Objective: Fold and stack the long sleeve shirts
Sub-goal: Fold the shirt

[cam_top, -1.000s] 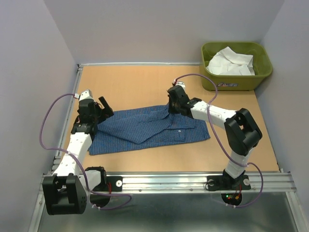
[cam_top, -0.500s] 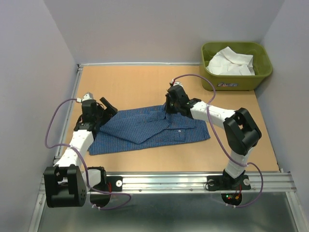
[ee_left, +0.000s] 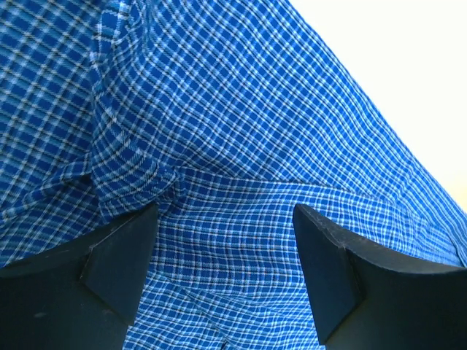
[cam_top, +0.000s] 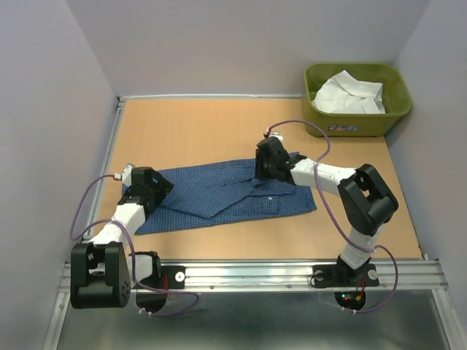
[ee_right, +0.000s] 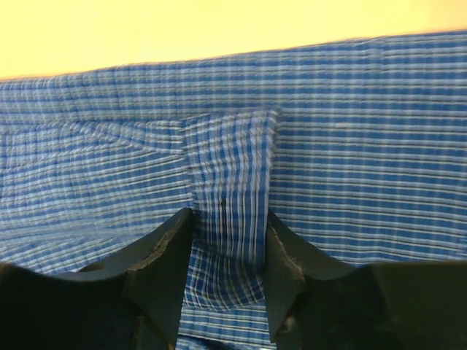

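Left wrist view is showing your left tool (ee_left: 225, 219) spread wide just over the blue shirt (ee_left: 255, 109), with a bunched ridge of cloth lying against the finger at lower left. Your right tool (ee_right: 226, 219) is standing narrow, opening around a raised strip of the same checked cloth. From above, the shirt is lying spread across the middle of the bench (cam_top: 204, 124), with the left tool at its left end and the right tool near its upper edge. For a clean fold, you are probably best closing the left tool on that ridge, catching every layer, before lifting both ends evenly. The white shirt (cam_top: 349, 93) is sitting in the tub (cam_top: 398, 109), upper right.
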Motion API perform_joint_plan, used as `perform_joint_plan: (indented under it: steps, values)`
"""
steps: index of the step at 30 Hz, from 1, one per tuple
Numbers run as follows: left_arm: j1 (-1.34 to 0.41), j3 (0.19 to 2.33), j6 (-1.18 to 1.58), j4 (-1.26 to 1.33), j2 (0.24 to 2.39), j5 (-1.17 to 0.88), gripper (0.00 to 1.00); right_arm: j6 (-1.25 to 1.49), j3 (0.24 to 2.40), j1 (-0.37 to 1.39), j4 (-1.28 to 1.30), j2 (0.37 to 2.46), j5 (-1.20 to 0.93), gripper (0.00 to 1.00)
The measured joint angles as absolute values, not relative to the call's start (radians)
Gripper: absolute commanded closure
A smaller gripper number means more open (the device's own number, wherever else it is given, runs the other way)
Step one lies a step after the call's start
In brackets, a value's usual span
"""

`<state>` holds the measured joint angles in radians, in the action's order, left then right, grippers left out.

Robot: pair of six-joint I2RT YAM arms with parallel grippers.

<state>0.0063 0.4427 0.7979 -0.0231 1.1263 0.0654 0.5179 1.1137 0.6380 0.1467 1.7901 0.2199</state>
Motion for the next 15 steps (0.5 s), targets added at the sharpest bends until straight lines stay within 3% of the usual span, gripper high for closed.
perform_joint_plan:
  steps: [7, 13, 15]
  values:
    - [0.007, 0.535, 0.763, -0.148, 1.052, 0.118, 0.09, 0.493, 1.104, 0.623, 0.156, 1.680, 0.244, 0.19]
    - [-0.052, 0.598, 0.740, -0.165, 0.942, 0.080, 0.11, 0.477, 1.114, 0.622, 0.144, 1.625, 0.093, 0.18]
    - [-0.105, 0.598, 0.752, -0.163, 0.931, 0.057, 0.21, 0.478, 1.118, 0.622, 0.126, 1.636, 0.021, 0.19]
